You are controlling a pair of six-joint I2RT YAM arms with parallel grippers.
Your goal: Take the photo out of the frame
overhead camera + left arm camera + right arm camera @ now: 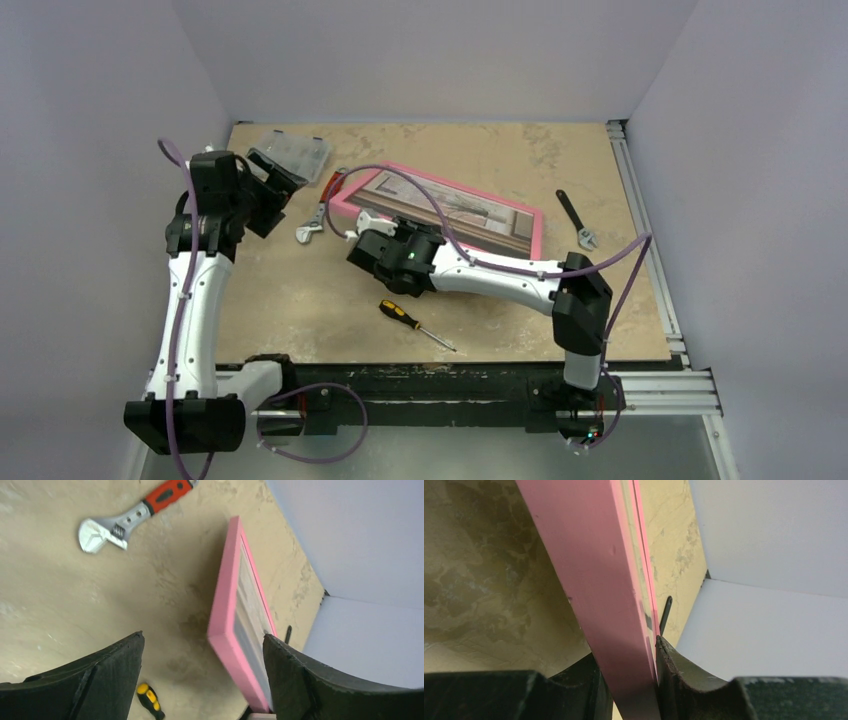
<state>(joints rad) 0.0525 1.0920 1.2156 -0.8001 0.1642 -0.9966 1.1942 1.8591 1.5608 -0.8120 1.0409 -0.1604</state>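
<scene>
The pink frame point(534, 232) is held up over the middle of the table with the photo point(455, 210) showing in it, face up. My right gripper point(357, 230) is shut on the frame's near left edge. In the right wrist view the pink edge point(614, 605) runs between both fingers of that gripper point(628, 670), pinched tight. My left gripper point(285, 195) hangs open to the left of the frame, holding nothing. Through its wide jaws point(202, 645) I see the frame point(225, 620) at a slant and the pale photo face point(250, 605).
An adjustable wrench with a red handle point(312, 228) point(125, 525) lies just left of the frame. A clear plastic box point(290, 152) sits at the back left. A yellow-and-black screwdriver point(415, 322) point(150, 700) lies near the front. A black wrench point(577, 218) point(665, 615) lies at the right.
</scene>
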